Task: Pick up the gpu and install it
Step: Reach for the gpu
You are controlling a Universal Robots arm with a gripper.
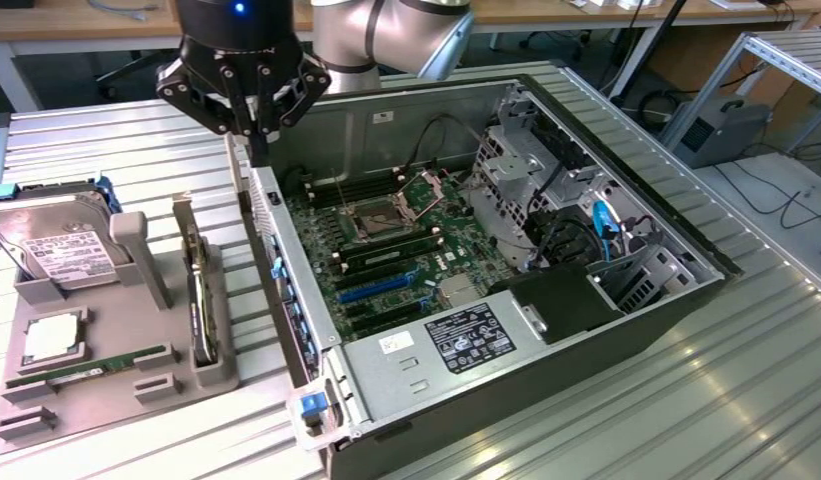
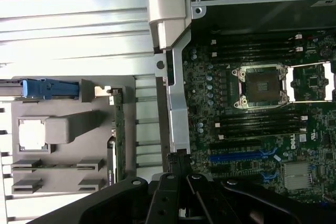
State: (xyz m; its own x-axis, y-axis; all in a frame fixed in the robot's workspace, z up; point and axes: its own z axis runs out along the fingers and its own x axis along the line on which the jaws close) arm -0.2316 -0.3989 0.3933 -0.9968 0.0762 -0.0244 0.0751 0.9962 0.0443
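Exterior view shows the jaws shut, seemingly empty, over the case wall (image 1: 267,240); wrist view catches the gpu (image 2: 118,135) racked.

The gripper (image 1: 259,150) hangs over the computer case's (image 1: 270,250) side wall. Toward the exterior view's right of it, the motherboard (image 1: 383,260) lies inside the case. Toward the exterior view's left, the gpu (image 1: 197,290) stands in a holder (image 1: 170,385).

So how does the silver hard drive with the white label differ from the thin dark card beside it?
The silver hard drive is a thick block, its labelled face showing; the thin dark card shows only its edge. The drive leans back in its cradle; the card stands upright on its long edge. Both sit in the grey plastic holder.
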